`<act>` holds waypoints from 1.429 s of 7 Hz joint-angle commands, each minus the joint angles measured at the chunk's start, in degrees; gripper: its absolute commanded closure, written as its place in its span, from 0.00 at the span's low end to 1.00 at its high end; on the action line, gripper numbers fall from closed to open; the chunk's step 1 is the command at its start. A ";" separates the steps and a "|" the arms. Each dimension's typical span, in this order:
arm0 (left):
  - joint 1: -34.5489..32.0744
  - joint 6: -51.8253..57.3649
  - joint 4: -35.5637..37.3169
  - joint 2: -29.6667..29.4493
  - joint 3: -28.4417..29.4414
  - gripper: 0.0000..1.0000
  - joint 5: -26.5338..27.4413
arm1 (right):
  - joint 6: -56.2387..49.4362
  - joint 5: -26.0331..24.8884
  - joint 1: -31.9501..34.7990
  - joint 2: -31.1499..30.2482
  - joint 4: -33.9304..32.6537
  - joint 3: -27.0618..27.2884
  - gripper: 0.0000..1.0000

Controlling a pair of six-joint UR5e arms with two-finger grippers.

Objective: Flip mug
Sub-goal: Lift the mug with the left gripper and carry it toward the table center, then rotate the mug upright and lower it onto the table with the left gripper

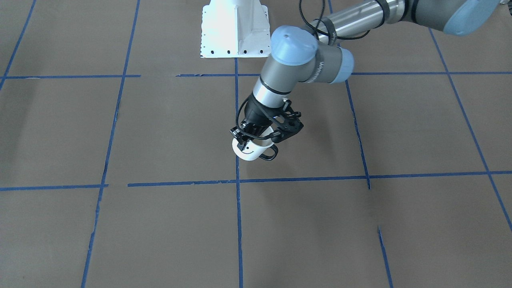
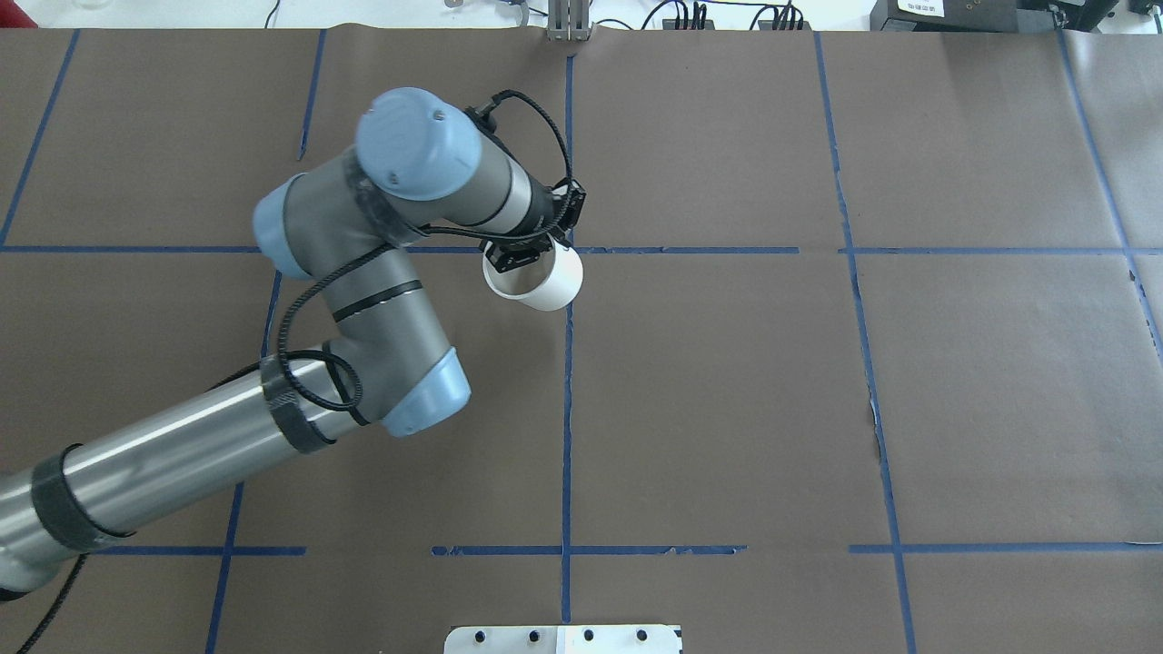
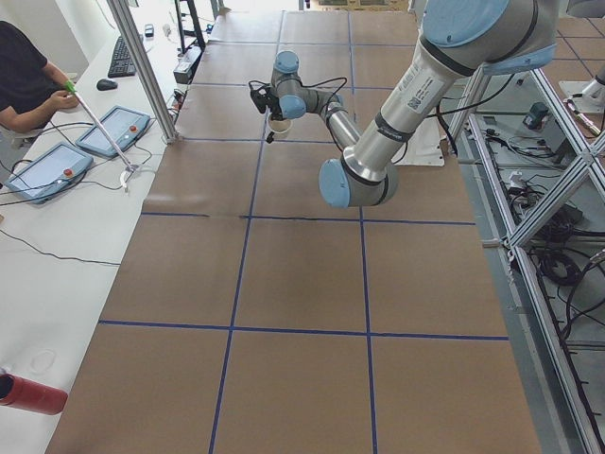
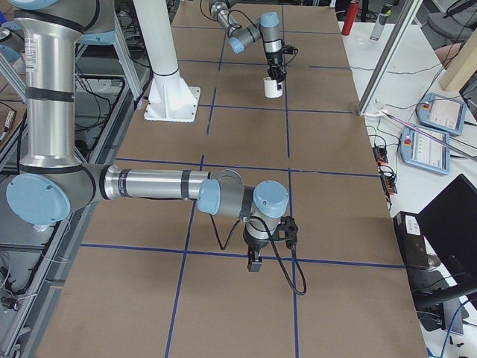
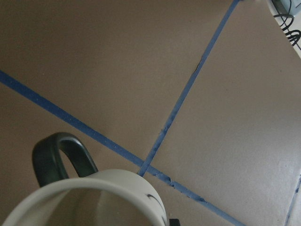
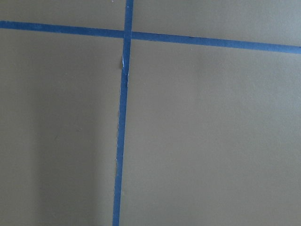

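Observation:
The mug (image 1: 250,151) is white with a black smiley face and a black loop handle (image 1: 269,154). It is near the table's middle, by a crossing of blue tape lines. My left gripper (image 1: 250,139) is shut on its rim and holds it tilted, mouth up towards the wrist. It also shows in the overhead view (image 2: 550,282) under the left gripper (image 2: 520,261). The left wrist view shows the rim (image 5: 94,197) and handle (image 5: 59,157). My right gripper (image 4: 254,262) hangs low over the table far from the mug; I cannot tell whether it is open.
The white robot base plate (image 1: 234,30) stands at the robot's side of the table. Brown paper with blue tape lines (image 2: 566,409) covers the table. A person and tablets (image 3: 43,165) are at the far side bench, beyond an aluminium post (image 3: 142,71).

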 commanded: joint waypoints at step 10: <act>6.01 5.83 15.60 -8.65 9.07 1.00 1.86 | 0.00 0.00 0.00 0.00 0.00 0.00 0.00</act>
